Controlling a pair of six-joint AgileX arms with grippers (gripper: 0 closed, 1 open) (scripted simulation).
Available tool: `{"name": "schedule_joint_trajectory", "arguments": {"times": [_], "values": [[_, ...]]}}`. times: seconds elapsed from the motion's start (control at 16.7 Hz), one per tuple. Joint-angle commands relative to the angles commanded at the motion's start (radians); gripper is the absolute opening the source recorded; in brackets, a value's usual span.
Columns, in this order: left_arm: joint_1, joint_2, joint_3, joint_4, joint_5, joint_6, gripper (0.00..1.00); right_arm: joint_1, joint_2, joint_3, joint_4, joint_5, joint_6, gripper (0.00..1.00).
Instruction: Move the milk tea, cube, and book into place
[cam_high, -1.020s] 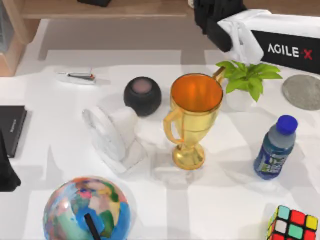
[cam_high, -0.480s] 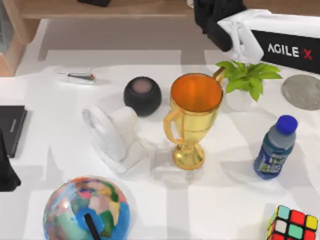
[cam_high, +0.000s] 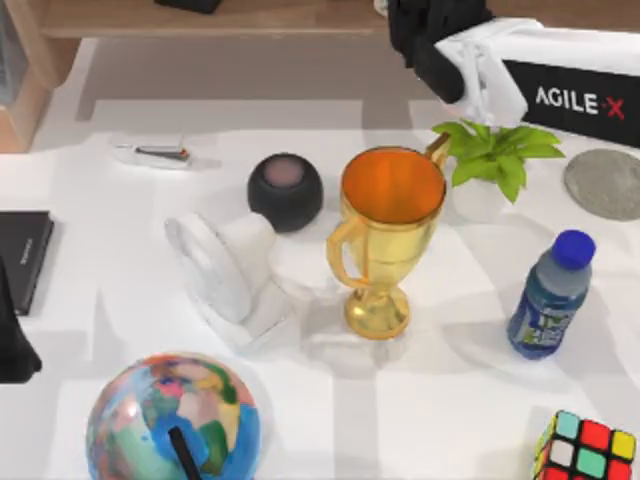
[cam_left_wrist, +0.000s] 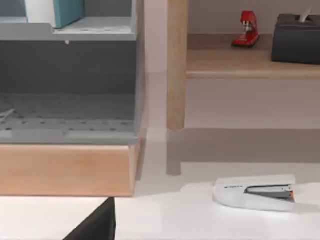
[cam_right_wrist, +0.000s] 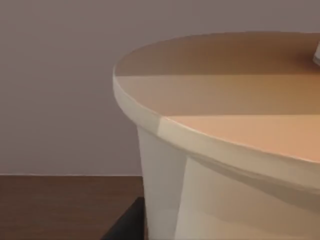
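White table (cam_high: 450, 410): milk tea (cam_right_wrist: 225, 150) seemingly against right gripper.

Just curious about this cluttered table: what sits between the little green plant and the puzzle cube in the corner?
In the top view, the blue-capped bottle stands on the table between the plant and the cube.

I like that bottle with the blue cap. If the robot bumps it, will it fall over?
Probably yes. The bottle stands tall on a small base, so a nudge near its cap could tip it. It is round, so it would likely roll, maybe toward the cube.
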Motion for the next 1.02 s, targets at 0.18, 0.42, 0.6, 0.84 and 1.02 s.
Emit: {"name": "schedule_joint_trajectory", "arguments": {"times": [0.18,0.42,0.6,0.84,1.02], "values": [[0.000,0.000,0.000,0.000,0.000,0.000,1.00,0.005,-0.005,-0.003,0.001,0.001,0.001,0.00],[0.000,0.000,0.000,0.000,0.000,0.000,1.00,0.036,-0.087,-0.119,0.033,0.028,0.001,0.00],[0.000,0.000,0.000,0.000,0.000,0.000,1.00,0.071,-0.186,-0.281,0.076,0.063,0.004,0.00],[0.000,0.000,0.000,0.000,0.000,0.000,1.00,0.098,-0.262,-0.373,0.110,0.091,0.005,0.00],[0.000,0.000,0.000,0.000,0.000,0.000,1.00,0.092,-0.257,-0.368,0.107,0.088,0.007,0.00]]}}
